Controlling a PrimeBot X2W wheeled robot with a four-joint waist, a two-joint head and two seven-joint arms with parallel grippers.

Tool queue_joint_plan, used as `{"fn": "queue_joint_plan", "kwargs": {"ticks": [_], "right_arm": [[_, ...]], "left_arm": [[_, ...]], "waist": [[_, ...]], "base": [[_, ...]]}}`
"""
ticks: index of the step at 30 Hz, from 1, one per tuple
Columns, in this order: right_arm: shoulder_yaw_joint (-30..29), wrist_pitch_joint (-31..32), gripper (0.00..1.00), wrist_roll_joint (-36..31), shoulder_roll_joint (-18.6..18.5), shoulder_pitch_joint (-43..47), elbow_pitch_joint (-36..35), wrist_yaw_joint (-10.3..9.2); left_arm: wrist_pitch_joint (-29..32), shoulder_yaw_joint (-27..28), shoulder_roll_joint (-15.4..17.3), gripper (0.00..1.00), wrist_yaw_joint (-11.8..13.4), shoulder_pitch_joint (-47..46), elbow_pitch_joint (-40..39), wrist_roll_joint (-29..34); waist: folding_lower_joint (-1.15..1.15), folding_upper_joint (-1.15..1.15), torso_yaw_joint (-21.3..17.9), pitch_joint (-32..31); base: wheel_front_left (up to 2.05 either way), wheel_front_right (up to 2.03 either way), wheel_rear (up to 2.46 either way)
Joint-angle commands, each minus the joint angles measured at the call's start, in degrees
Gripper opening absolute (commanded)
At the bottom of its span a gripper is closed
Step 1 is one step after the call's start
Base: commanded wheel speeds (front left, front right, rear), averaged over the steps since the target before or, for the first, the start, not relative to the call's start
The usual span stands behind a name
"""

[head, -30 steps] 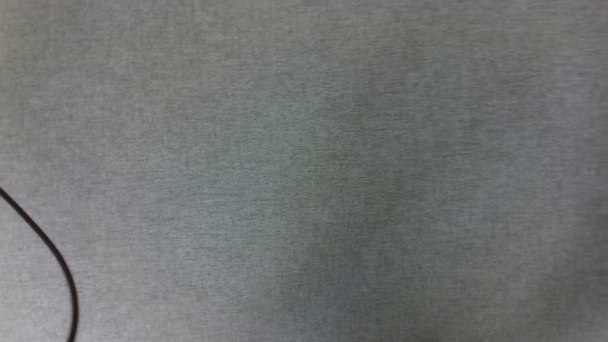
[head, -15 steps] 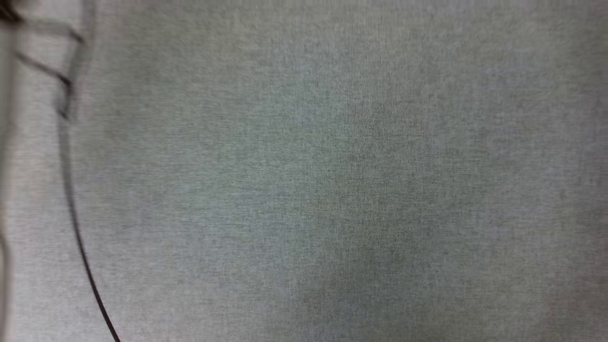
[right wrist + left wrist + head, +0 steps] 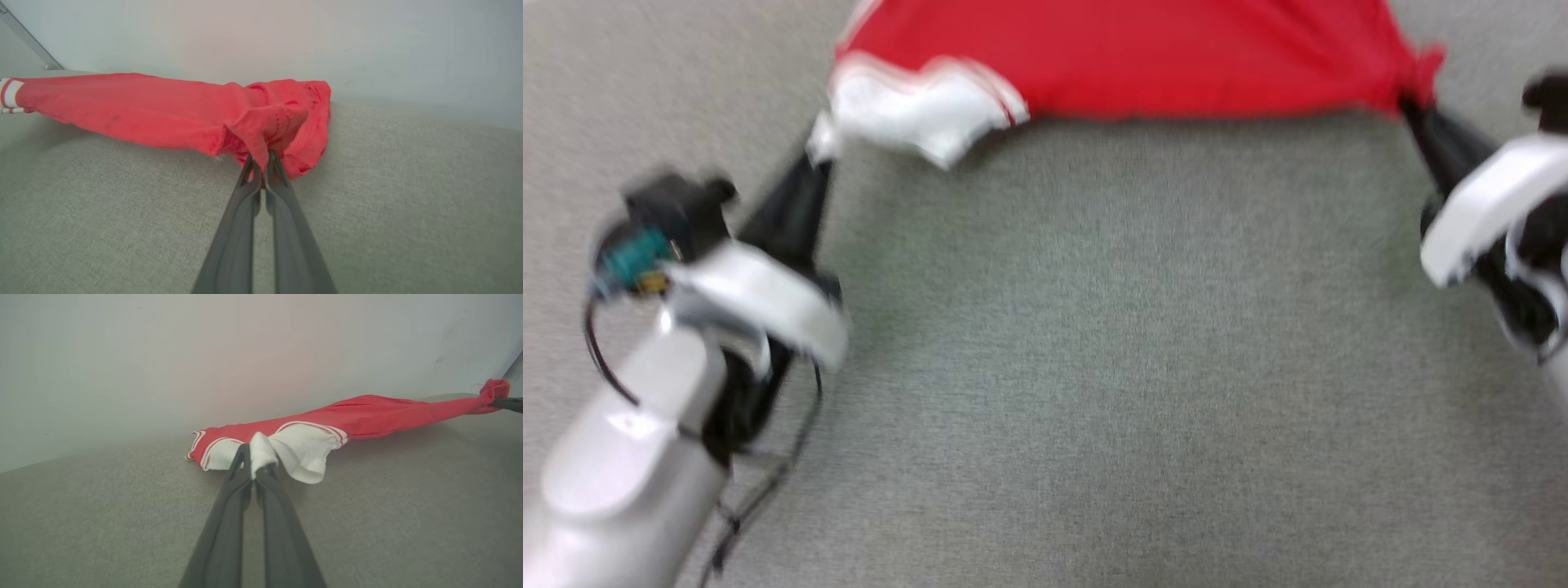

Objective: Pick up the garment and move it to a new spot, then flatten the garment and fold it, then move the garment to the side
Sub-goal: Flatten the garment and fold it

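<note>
I have the left gripper (image 3: 254, 467) clenched on the white sleeve (image 3: 304, 447) of the garment (image 3: 1176, 57) at ten o'clock in the head view, and the right gripper (image 3: 260, 165) clamped on its bunched red corner at two o'clock. The garment stretches between them across twelve o'clock, over the grey fabric surface (image 3: 1094, 367).

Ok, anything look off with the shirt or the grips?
No visible damage. The garment is stretched between both shut grippers, but unevenly: the left gripper pinches the white sleeve, the right gripper a bunched red corner, so the cloth looks roped rather than flat.
</note>
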Motion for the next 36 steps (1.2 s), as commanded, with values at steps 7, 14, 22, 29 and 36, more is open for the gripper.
{"fn": "queue_joint_plan", "kwargs": {"ticks": [7, 14, 22, 29, 36], "right_arm": [[0.77, 2.54, 0.0, 7.0, -3.36, 10.44, -4.01, -0.04], [0.48, 5.34, 0.0, 11.93, -5.45, 19.55, -8.01, -0.04], [-1.82, 7.09, 0.0, 14.73, -7.62, 31.51, -14.1, -0.04], [-5.35, 10.95, 0.0, 15.39, -8.58, 42.71, -19.62, -0.04], [-10.22, 15.01, 0.0, 14.5, -8.35, 50.66, -25.2, -0.04]], "left_arm": [[3.42, -1.98, 3.93, 0.0, 2.63, 12.92, -7.07, -2.34], [7.68, -3.6, 9.21, 0.0, 5.56, 24.32, -14.82, -4.67], [11.07, -5.0, 13.41, 0.0, 9.21, 35.23, -24.35, -8.18], [12.52, -6.01, 15.99, 0.0, 11.03, 42.71, -29.64, -11.33], [12.17, -6.62, 18.08, 0.0, 11.09, 47.48, -31.49, -13.08]], "waist": [[0.01, 0.0, 0.95, -8.13], [0.01, 0.0, 0.4, -13.45], [0.01, 0.0, 0.14, -17.37], [0.01, 0.0, -0.35, -20.07], [0.01, 0.0, -0.85, -20.5]], "base": [[0.0, 0.0, 0.0], [0.0, 0.0, 0.0], [0.0, 0.0, 0.0], [0.0, 0.0, 0.0], [0.0, 0.0, 0.0]]}}
